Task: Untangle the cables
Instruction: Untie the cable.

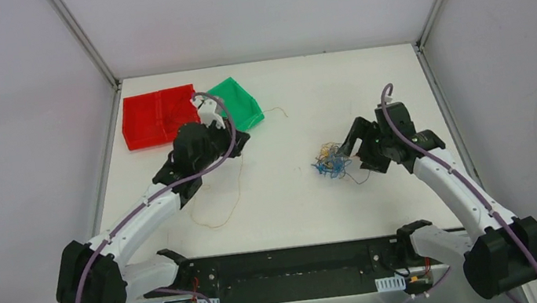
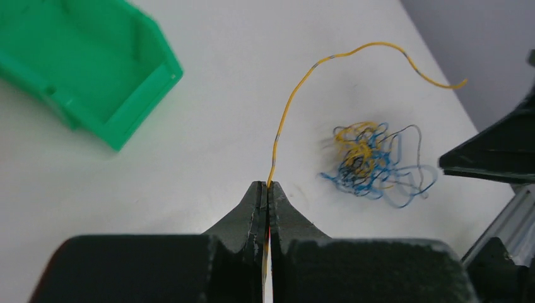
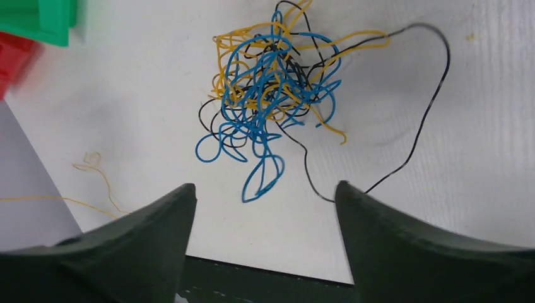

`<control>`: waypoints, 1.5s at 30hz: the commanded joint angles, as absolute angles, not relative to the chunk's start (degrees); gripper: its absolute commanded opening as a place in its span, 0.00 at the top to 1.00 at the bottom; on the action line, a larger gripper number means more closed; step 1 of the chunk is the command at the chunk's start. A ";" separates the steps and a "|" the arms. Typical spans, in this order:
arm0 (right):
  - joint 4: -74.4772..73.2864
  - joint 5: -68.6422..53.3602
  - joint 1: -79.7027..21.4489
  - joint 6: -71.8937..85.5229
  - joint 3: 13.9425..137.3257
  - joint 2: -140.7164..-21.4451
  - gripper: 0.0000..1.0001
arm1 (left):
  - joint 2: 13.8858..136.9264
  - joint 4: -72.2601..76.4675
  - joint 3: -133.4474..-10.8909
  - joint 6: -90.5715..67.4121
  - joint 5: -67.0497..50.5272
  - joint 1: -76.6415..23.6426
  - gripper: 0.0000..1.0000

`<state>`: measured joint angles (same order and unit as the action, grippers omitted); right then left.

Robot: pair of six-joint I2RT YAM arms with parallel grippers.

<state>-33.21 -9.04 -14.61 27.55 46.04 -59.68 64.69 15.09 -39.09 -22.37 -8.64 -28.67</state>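
The cables form a small tangled clump [image 1: 332, 162] [image 3: 271, 82] [image 2: 372, 164] of blue, yellow and dark strands lying right of the table's middle. My right gripper [image 3: 265, 186] [image 1: 354, 150] is open just beside it, with nothing between its fingers. A blue loop [image 3: 262, 177] lies just ahead of the gap, and a black strand [image 3: 435, 95] curves past the right fingertip [image 3: 344, 189]. My left gripper [image 2: 268, 184] [image 1: 246, 140] is shut on a separate yellow cable [image 2: 296, 95], next to the green bin. The cable's tail [image 1: 220, 223] trails on the table toward the near edge.
A green bin [image 1: 238, 102] [image 2: 82, 69] and a red bin [image 1: 157, 118] stand at the back left, close to the left wrist. A thin pale strand [image 3: 94, 170] lies left of the clump. The black base rail [image 1: 290, 271] runs along the near edge.
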 commanded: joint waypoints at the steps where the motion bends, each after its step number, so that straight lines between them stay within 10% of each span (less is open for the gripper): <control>1: -33.59 -6.03 -15.29 26.42 49.25 -59.65 0.03 | 67.43 15.60 -49.67 -19.89 -13.25 -31.33 1.00; 11: -33.66 -7.83 -15.34 24.49 50.49 -57.84 0.02 | 73.09 2.57 -64.86 -19.57 -7.10 -31.29 0.97; 29: -34.07 -11.23 -24.91 21.85 55.16 -64.24 0.01 | 51.22 -17.20 -37.70 -40.30 19.99 -30.67 0.02; 45: -30.49 -6.07 -34.19 25.60 56.12 -67.87 0.01 | 77.38 -13.55 -46.36 -42.21 4.77 -39.11 0.01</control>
<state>-31.88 -7.49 -34.11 25.06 55.29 -69.91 73.97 -15.25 -43.55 -42.00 5.61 -39.07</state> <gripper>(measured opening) 0.989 0.990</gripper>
